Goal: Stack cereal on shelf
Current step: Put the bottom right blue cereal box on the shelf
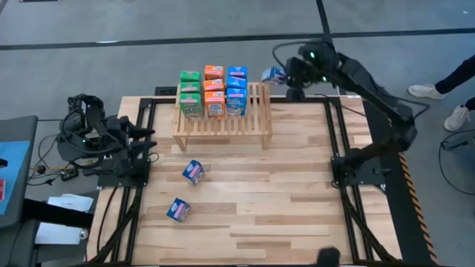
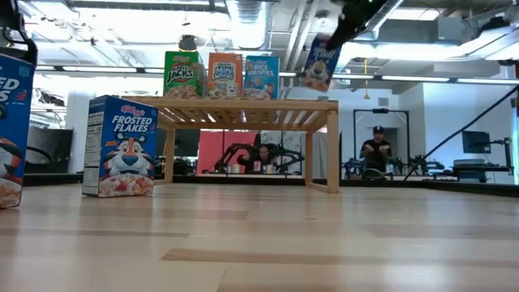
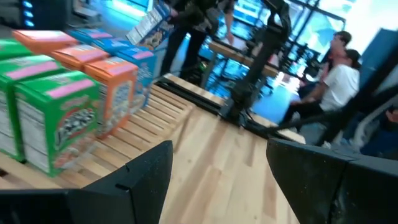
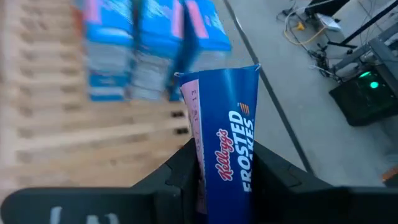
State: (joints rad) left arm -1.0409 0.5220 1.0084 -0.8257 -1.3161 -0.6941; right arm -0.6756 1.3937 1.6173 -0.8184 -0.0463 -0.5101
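Cereal boxes [image 1: 214,93] — nine, in green, orange and blue rows — already stand on the shelf [image 1: 252,122], right gripper [image 1: 286,74] clamps a Frosted Flakes box [image 1: 273,74] beside its far right corner, two boxes [image 1: 187,190] wait on the table [image 1: 297,193] — left gripper [image 1: 145,145] idles, fingers apart.

Nine cereal boxes [image 1: 214,92] on shelf [image 1: 223,122], two loose boxes [image 1: 186,190] on table [image 1: 282,200] before it

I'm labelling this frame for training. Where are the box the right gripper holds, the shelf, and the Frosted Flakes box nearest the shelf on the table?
held Frosted Flakes box [image 4: 227,137], right wrist view, printed blue face.
shelf [image 1: 258,111], high view, bare slats.
loose Frosted Flakes box [image 1: 194,172], high view, top face.
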